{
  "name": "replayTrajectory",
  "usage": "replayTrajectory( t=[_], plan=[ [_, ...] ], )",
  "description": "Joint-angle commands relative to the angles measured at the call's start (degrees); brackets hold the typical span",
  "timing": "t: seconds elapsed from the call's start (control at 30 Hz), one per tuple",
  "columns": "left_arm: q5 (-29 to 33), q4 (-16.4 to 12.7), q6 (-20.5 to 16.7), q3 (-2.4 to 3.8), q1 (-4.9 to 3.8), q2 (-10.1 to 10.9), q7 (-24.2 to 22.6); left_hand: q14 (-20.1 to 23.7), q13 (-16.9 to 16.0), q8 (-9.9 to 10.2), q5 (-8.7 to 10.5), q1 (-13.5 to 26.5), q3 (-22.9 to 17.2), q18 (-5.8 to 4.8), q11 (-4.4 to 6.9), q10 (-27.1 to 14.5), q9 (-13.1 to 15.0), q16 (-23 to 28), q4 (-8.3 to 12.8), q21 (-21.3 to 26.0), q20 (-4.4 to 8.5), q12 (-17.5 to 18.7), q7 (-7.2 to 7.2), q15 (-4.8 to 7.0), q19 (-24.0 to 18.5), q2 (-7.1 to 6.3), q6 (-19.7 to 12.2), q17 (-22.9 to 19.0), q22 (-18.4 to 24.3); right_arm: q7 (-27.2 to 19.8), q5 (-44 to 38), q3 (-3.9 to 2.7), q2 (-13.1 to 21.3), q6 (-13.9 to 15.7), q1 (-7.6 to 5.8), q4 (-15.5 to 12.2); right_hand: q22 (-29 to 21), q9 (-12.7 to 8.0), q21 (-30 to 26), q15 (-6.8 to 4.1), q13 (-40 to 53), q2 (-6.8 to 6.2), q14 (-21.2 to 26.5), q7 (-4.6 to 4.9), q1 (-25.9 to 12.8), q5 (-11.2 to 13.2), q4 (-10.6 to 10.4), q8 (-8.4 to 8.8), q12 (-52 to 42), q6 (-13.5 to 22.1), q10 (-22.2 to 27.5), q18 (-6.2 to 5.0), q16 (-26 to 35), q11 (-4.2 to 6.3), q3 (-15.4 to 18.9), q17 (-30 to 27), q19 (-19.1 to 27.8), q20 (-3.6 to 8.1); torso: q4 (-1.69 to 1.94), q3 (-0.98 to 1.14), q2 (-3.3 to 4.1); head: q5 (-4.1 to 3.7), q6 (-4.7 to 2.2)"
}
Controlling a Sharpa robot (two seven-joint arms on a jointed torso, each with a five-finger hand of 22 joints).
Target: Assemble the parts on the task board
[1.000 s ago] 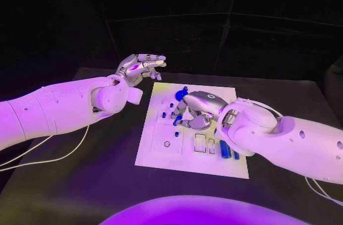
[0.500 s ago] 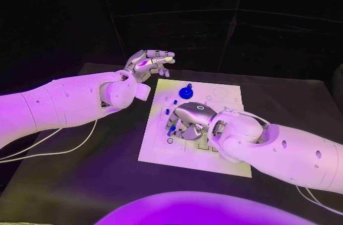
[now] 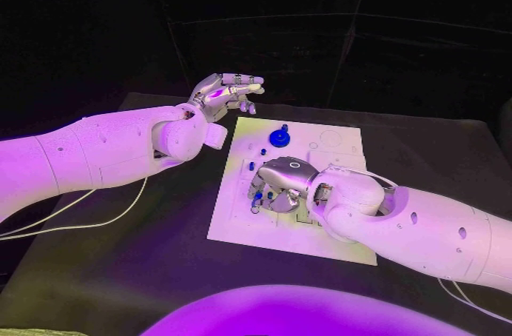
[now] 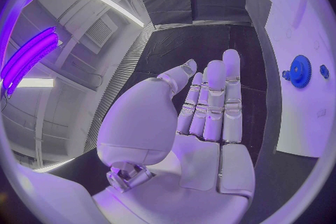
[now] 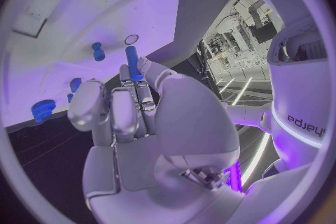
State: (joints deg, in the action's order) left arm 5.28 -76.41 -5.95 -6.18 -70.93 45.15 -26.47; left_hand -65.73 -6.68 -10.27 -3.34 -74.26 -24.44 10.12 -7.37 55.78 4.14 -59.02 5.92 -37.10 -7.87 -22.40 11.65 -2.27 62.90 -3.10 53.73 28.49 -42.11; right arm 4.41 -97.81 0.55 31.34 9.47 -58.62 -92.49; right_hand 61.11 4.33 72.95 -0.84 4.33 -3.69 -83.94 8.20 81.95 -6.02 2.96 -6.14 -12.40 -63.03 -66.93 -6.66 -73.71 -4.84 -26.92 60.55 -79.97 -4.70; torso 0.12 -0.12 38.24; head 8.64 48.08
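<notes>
On the black desk [image 3: 128,277] lies the white task board [image 3: 331,236], and the right hand [image 3: 280,180] hovers low over its middle, pinching a slim blue peg [image 5: 133,63] at its fingertips. Off the board's far-left corner the left hand [image 3: 222,93] hangs empty, fingers loosely extended — a blue gear [image 3: 278,138] sits at the board's far end, smaller blue parts [image 3: 256,197] just beside the right hand.

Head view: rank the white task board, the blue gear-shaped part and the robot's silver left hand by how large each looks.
1. White task board, clearly largest.
2. Silver left hand, raised beyond the board's far left corner.
3. Blue gear-shaped part, clearly smallest.
The hand may sit nearer the camera, so its look is unsure.
</notes>
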Motion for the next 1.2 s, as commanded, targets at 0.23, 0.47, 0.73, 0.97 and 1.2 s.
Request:
replayTrajectory(
  t=[0.23,0.47,0.73,0.97,1.2],
  plan=[
    [-0.09,0.07,0.70,0.05,-0.11,-0.07,-0.30,0.30,-0.05,-0.34,-0.12,0.32,0.30,0.38,0.09,-0.28,0.05,-0.11,0.08,0.40,-0.14,-0.38,0.01,-0.06,-0.23,0.31,-0.22,-0.05,0.05,-1.14,-1.27,0.26,-0.27,-2.25,0.13,0.11,0.05,-0.11,0.22,-0.15,0.05,-0.25,-1.27,0.20,0.38,-0.45,0.03,0.41,-0.04,0.33,-0.88,1.18,-0.36,0.83,-0.47,0.05,-0.32,-0.18,0.00,0.02,0.01,0.17,0.27],
    [-0.09,0.11,0.65,0.05,-0.11,-0.08,-0.18,0.30,-0.05,-0.34,-0.12,0.32,0.30,0.38,0.09,-0.28,0.05,-0.11,0.08,0.40,-0.14,-0.38,0.01,-0.06,-0.23,0.31,-0.22,-0.05,0.05,-1.20,-1.28,0.40,-0.05,-2.22,0.18,-0.02,0.14,-0.12,0.27,-0.13,0.05,-0.24,-1.27,0.22,0.37,-0.49,0.07,0.44,0.00,0.37,-0.85,1.19,-0.37,0.82,-0.53,0.05,-0.34,-0.19,-0.03,0.01,0.02,0.20,0.31],
    [-0.09,0.15,0.68,0.05,-0.11,-0.13,-0.16,0.30,-0.05,-0.34,-0.12,0.32,0.30,0.38,0.09,-0.28,0.05,-0.11,0.08,0.40,-0.14,-0.38,0.01,-0.06,-0.23,0.31,-0.22,-0.05,0.05,-0.91,-1.77,0.44,0.01,-3.07,0.19,0.03,0.08,-0.12,0.25,-0.11,0.05,-0.24,-1.28,0.24,0.35,-0.53,0.11,0.45,0.03,0.38,-0.84,1.18,-0.38,0.80,-0.57,0.06,-0.31,-0.21,0.05,0.02,0.02,0.07,0.41],
    [-0.09,0.18,0.67,0.05,-0.11,-0.12,-0.13,0.30,-0.05,-0.34,-0.12,0.32,0.30,0.38,0.09,-0.28,0.05,-0.11,0.08,0.40,-0.14,-0.38,0.01,-0.06,-0.23,0.31,-0.22,-0.05,0.05,0.11,-3.35,0.46,-0.50,-3.06,0.19,0.37,0.00,-0.16,0.21,-0.04,0.04,-0.35,-1.23,0.32,0.03,-0.72,0.10,0.53,0.16,0.51,-0.74,1.16,-0.31,0.71,-0.58,-0.12,-0.22,-0.27,0.00,-0.03,0.02,0.02,0.44],
    [-0.09,0.20,0.71,0.05,-0.11,-0.12,-0.09,0.30,-0.05,-0.34,-0.12,0.32,0.30,0.38,0.09,-0.28,0.05,-0.11,0.08,0.40,-0.14,-0.38,0.01,-0.06,-0.23,0.31,-0.22,-0.05,0.05,0.88,-5.37,1.60,-0.91,-3.12,0.18,0.27,-0.04,-0.21,0.19,0.02,0.03,-0.52,-1.20,0.38,-0.26,-0.83,0.15,0.64,0.31,0.70,-0.58,1.15,-0.27,0.64,-0.58,-0.23,-0.15,-0.33,0.00,-0.04,0.00,0.04,0.56]
  ],
)
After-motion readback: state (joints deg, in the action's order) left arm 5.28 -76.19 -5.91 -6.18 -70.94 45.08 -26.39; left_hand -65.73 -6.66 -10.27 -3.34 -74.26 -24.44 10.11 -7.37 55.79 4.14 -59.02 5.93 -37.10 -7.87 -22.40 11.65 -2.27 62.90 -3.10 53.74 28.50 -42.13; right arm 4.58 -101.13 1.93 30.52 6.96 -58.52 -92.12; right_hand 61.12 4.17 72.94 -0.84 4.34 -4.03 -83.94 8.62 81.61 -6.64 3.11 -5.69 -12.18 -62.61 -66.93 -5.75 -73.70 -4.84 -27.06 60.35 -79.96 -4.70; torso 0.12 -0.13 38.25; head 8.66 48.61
